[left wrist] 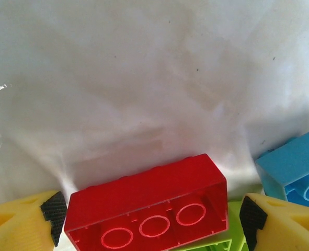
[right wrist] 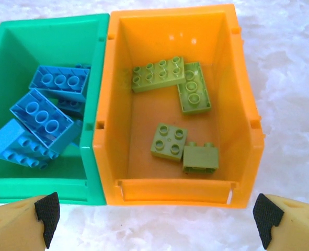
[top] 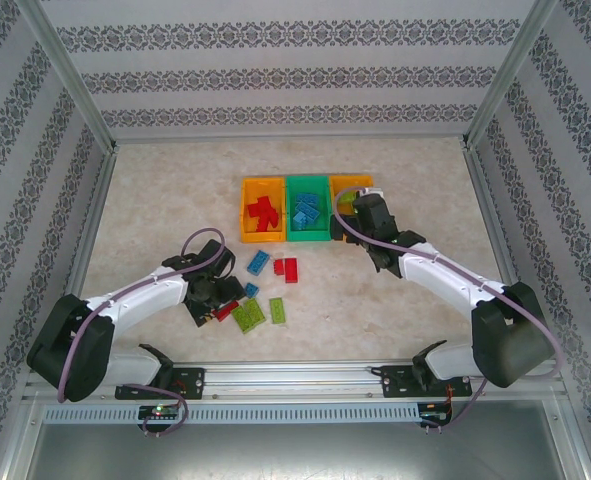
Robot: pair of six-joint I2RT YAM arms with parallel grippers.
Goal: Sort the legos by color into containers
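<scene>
left tool [left wrist: 153, 218] wide astride red lego [left wrist: 144, 193] (underside showing), right tool [right wrist: 157, 219] wide near orange container [right wrist: 239, 115]

Left arm [top: 140, 293], right arm [top: 445, 272]: white shells, black joints. Mauve cable [top: 204, 232] loops off the left. Right gripper [right wrist: 155, 226]: yellow fingers [right wrist: 10, 230], black ribbed pads [right wrist: 47, 214].

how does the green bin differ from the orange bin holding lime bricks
The green bin is green plastic, the orange bin orange. The green bin holds blue bricks, the orange bin lime green bricks. The green bin's bricks are heaped and tilted; the orange bin's four lie spread in one layer. Both are open-top rectangular bins, side by side.
</scene>
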